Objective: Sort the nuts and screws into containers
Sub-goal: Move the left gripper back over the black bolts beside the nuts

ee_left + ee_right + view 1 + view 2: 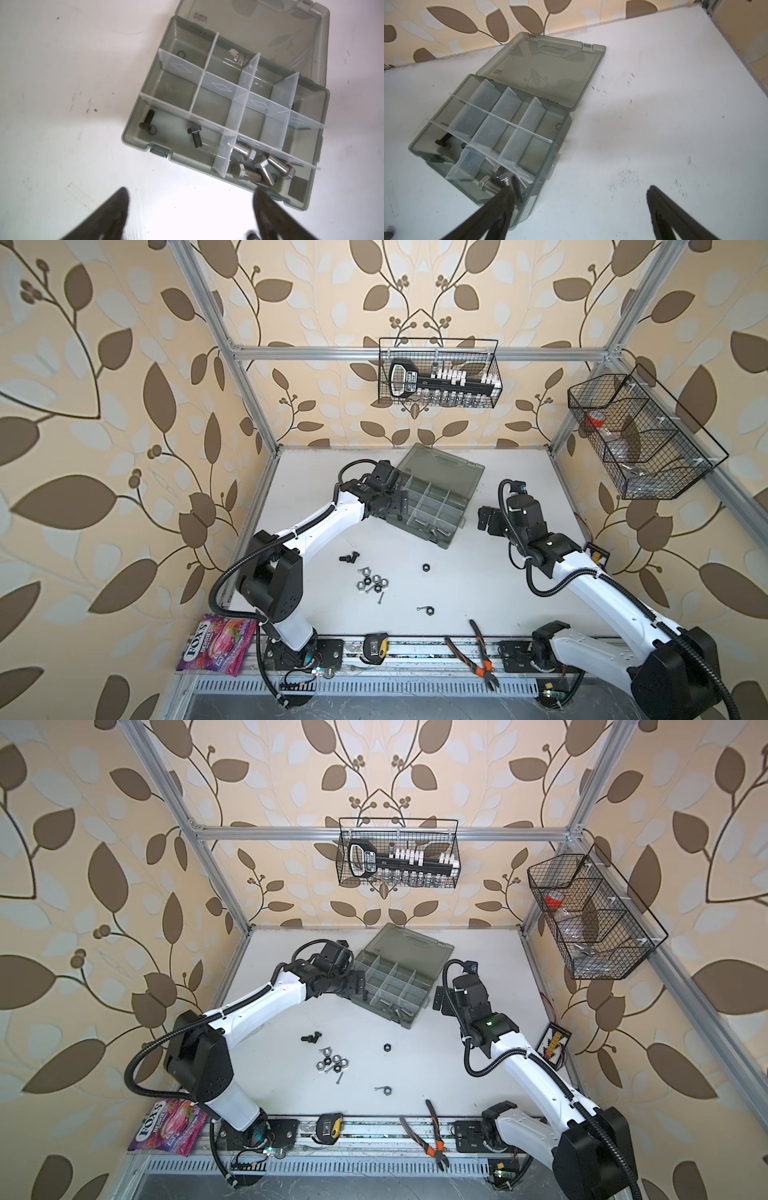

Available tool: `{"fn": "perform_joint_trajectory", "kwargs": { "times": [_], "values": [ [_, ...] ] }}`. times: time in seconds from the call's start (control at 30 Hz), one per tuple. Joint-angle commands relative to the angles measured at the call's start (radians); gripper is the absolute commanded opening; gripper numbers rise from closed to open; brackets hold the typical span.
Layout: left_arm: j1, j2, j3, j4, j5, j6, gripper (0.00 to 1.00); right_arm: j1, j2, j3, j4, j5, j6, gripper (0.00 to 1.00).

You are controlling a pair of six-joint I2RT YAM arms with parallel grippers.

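Observation:
The grey organiser box [451, 540] lies open at the back middle of the table, its compartments [220, 87] split by pale dividers. Two black bolts [195, 137] lie in a front corner compartment. Several silver bolts [264, 168] fill the one beside it. My left gripper [191, 193] hangs open and holds nothing at the box's left end [395, 506]. Right of the box, my right gripper [580, 190] stands open over bare table [486, 522]. Loose silver nuts [372, 581], two black bolts [349, 558], a black nut [426, 567] and thin screws [381, 598] lie on the table in front.
Orange-handled pliers [478, 655] and a tape measure [376, 648] lie on the front rail. A sweets bag [218, 649] sits at the front left. Black wire baskets hang on the back wall [438, 373] and the right frame [636, 435]. A small circuit board [597, 558] sits at the right edge.

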Motion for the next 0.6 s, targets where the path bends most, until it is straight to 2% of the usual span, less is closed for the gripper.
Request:
{"fn": "perform_joint_trajectory", "kwargs": {
  "times": [0.0,0.13,0.33,0.4,0.47,0.57],
  "values": [
    [-0.009,-0.091,-0.060,-0.055,-0.101,-0.071,0.99,-0.046,0.011,-0.024,-0.023,-0.069,0.012,1.00],
    [-0.001,-0.168,-0.131,-0.139,-0.171,-0.145,0.99,-0.073,0.007,-0.036,-0.024,-0.071,0.008,1.00],
    [0.044,-0.227,-0.216,-0.281,-0.179,-0.286,0.99,-0.080,0.006,-0.038,-0.026,-0.064,-0.003,1.00],
    [0.058,-0.243,-0.260,-0.290,-0.175,-0.344,0.96,-0.081,0.006,-0.036,-0.029,-0.062,-0.003,1.00],
    [0.087,-0.263,-0.311,-0.275,-0.147,-0.401,0.94,-0.082,0.001,-0.036,-0.034,-0.055,-0.006,1.00],
    [0.182,-0.296,-0.406,-0.204,-0.019,-0.472,0.96,-0.081,-0.016,-0.041,-0.040,-0.043,-0.010,1.00]
  ]
}}
